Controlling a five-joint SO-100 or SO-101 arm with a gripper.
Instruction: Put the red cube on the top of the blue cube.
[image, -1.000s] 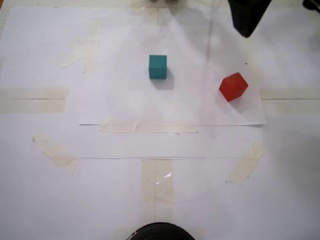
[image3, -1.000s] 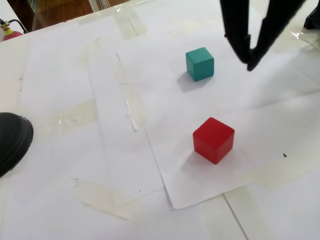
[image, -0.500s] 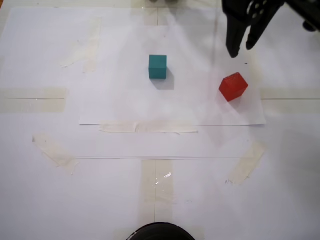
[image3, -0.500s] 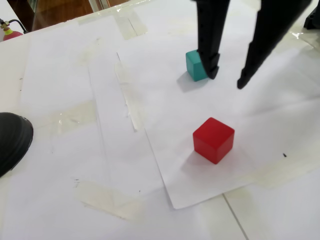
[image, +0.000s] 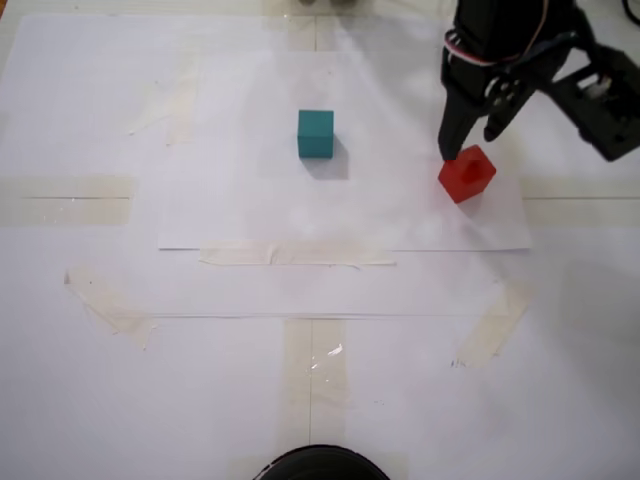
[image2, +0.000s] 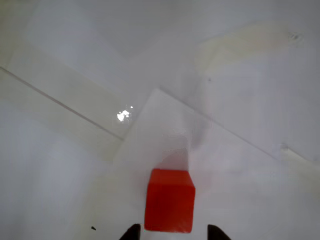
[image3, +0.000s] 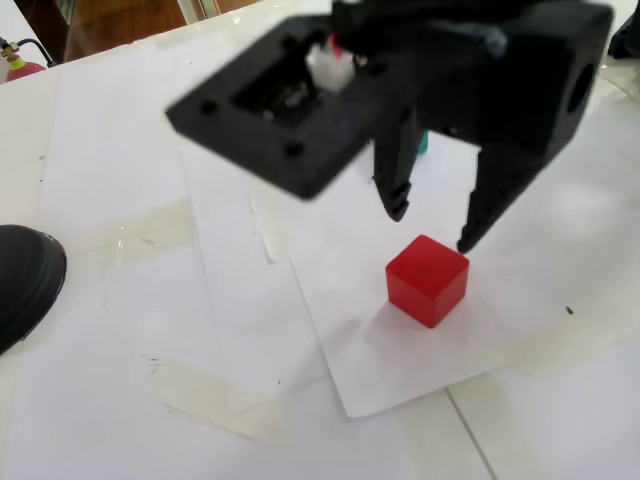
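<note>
Jaws on your gripper (image3: 432, 230) are standing apart, spread a little wider than the red cube (image3: 427, 280), and they are gripping nothing. In a fixed view the two black fingers (image3: 393, 185) are hanging just above the cube's far top edge, with the right tip right at the cube's edge and white paper showing only below the left tip. In the other fixed view your gripper (image: 468, 146) is reaching down from the upper right, its tips sitting at the upper edge of the red cube (image: 467, 173); whether they are touching it cannot be told from there. In the wrist view the red cube (image2: 169, 200) is lying low in the middle, framed by the two fingertips (image2: 131, 232) at the bottom edge, one on each side.

You are seeing the red cube resting on the white paper sheet (image: 250, 200), near its right corner. The blue cube (image: 315, 133) is sitting well apart to the left on the same sheet, untouched; in the other fixed view it is almost hidden behind the arm.
</note>
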